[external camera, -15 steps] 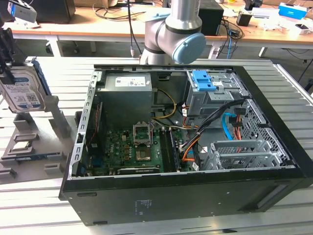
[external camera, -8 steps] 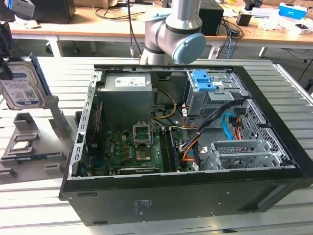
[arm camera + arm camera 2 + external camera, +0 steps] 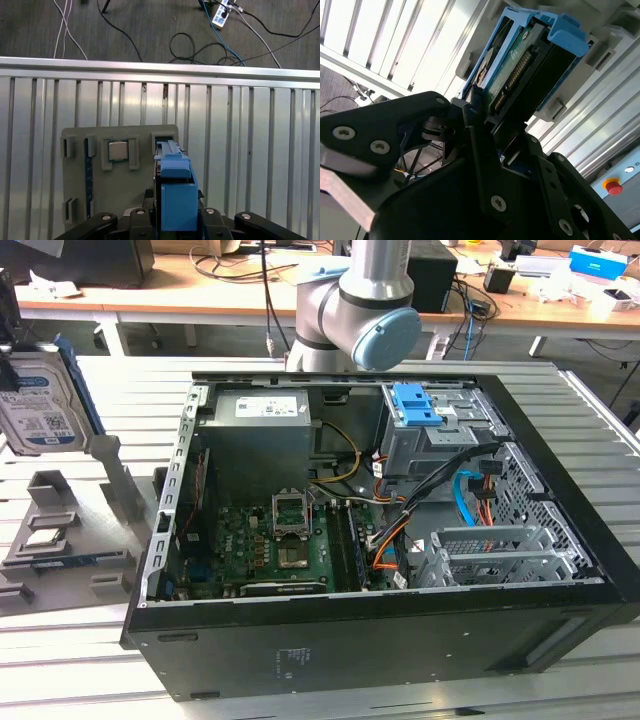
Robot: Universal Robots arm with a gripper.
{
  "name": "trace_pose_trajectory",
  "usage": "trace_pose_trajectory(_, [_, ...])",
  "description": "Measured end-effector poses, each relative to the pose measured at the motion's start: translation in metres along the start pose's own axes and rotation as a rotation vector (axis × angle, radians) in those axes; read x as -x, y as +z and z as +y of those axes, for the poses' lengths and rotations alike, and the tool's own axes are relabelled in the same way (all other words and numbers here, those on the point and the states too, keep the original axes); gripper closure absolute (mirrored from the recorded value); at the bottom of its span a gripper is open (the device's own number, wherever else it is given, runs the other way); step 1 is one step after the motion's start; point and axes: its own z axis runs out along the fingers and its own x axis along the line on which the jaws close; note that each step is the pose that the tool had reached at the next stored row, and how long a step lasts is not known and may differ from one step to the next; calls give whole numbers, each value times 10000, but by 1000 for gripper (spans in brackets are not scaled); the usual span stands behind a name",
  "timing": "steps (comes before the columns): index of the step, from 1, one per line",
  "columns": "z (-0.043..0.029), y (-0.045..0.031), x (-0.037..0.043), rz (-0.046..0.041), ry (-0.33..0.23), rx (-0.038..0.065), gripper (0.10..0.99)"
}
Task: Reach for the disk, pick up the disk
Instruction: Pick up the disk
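Exterior view: sits high, well back, looks down across the slatted counter (image 3: 90, 670) onto the open computer case (image 3: 400, 620); catches the grey fixture (image 3: 70, 540) and the disk (image 3: 40, 415) at the exterior view's left edge. First wrist view: looks straight down, near, along that disk onto the same fixture and counter, floor (image 3: 150, 30) beyond. Second wrist view: very close behind the gripper (image 3: 497, 127), apparently tilted down past the disk's connector edge.

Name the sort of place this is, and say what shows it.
Probably a robotics lab for computer assembly: a robot arm behind an open computer case on a slatted metal table, with cable-strewn workbenches beyond.
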Motion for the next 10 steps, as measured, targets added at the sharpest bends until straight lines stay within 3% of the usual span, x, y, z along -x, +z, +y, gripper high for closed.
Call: trace_pose_trajectory(10, [1,-172,1,0,0,0,722])
